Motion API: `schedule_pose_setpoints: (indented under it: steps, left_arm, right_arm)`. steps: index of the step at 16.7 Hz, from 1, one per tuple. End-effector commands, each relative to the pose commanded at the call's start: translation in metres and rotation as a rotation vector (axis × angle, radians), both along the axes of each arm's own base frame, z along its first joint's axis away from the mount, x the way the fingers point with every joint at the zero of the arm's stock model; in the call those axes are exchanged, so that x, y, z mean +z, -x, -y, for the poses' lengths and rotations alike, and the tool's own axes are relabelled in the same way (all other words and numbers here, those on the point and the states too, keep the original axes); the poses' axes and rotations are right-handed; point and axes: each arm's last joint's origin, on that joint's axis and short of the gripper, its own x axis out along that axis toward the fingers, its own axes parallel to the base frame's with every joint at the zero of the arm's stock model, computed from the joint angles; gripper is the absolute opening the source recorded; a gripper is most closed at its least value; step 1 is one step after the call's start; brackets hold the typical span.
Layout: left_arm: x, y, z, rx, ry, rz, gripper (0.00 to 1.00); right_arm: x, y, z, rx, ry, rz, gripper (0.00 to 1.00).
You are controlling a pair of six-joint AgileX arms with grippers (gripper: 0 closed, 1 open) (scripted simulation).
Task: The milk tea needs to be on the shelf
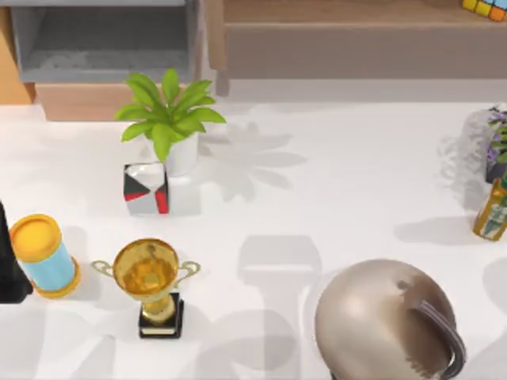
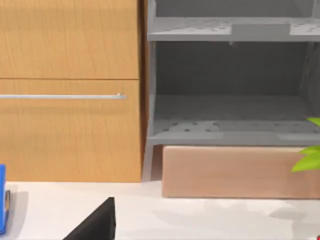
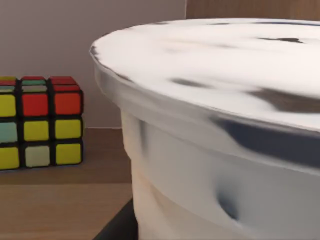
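The milk tea looms just beside the cube on the shelf (whether our right gripper holds it, we cannot tell), with our left arm parked well apart from the cube.

The milk tea cup is cut off by the right wrist view's edges, its surface smeared with blur. The rubik's cube is clipped at the far right corner of the top view. A bottle and a purple plant run off the right edge. A dark arm part sits cropped at the left edge.
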Motion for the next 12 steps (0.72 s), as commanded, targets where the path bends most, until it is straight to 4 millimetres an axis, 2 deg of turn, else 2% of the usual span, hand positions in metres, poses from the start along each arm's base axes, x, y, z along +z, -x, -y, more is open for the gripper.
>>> schedule_pose_setpoints:
  steps: [7, 12]
  left_arm:
    - [0.0, 0.0, 0.0, 0.0, 0.0, 0.0, 1.0]
    - [0.0, 0.0, 0.0, 0.0, 0.0, 0.0, 1.0]
  right_arm:
    - [0.046, -0.022, -0.023, 0.044, -0.026, -0.043, 0.0]
    - [0.068, -0.043, -0.046, 0.096, -0.048, -0.091, 0.0]
